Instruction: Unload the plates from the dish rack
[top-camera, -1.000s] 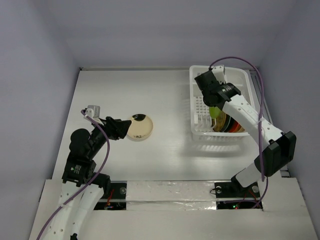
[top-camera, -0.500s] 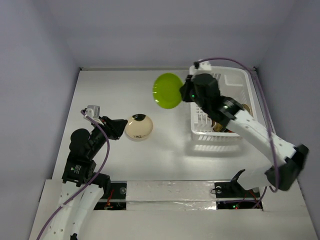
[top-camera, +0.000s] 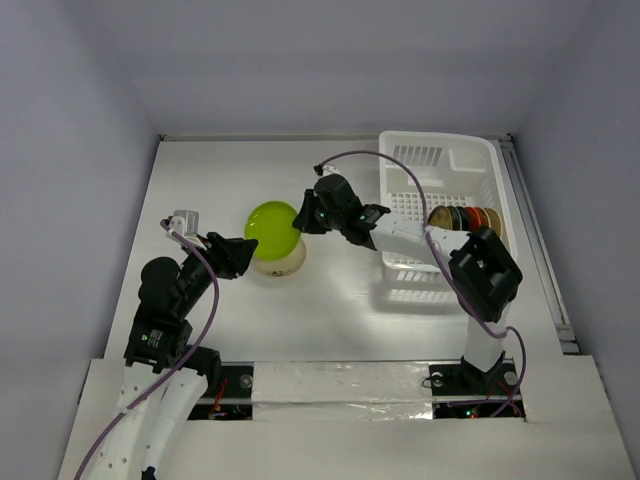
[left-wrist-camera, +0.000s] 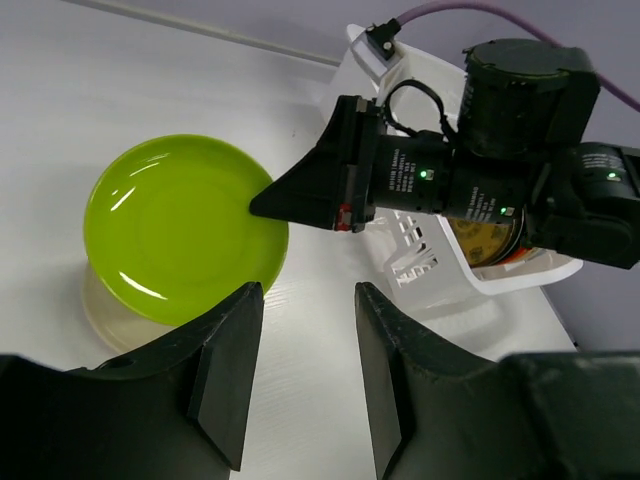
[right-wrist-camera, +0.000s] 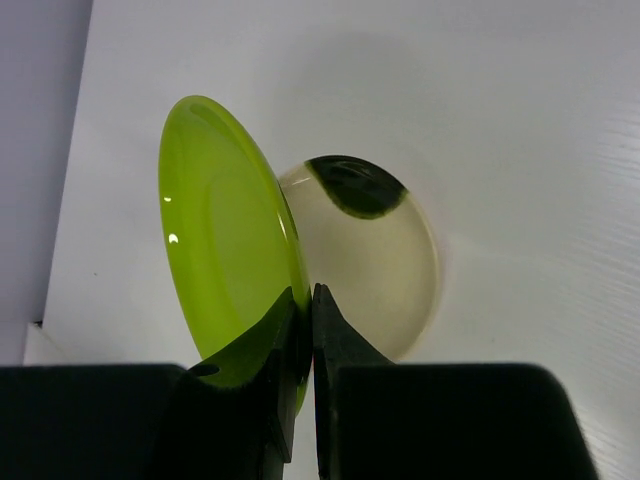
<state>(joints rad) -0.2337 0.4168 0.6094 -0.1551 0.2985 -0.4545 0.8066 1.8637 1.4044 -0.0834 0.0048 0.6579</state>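
My right gripper (top-camera: 301, 221) is shut on the rim of a lime green plate (top-camera: 272, 228) and holds it tilted just above a cream plate (top-camera: 283, 263) that lies on the table. In the right wrist view the right gripper (right-wrist-camera: 306, 300) pinches the green plate (right-wrist-camera: 225, 250) on edge, with the cream plate (right-wrist-camera: 380, 275) behind it. My left gripper (left-wrist-camera: 307, 300) is open and empty, just left of both plates (top-camera: 243, 251). The white dish rack (top-camera: 440, 160) stands at the back right with several upright plates (top-camera: 466, 218) in it.
The cream plate carries a dark patch (right-wrist-camera: 356, 185) at its far rim. The right arm stretches across from the rack (left-wrist-camera: 430, 275) to the middle of the table. Grey walls close in the table on three sides.
My right arm has lifted the green plate out of the rack and carried it left and down, to just above the cream plate. My left arm has stayed put.
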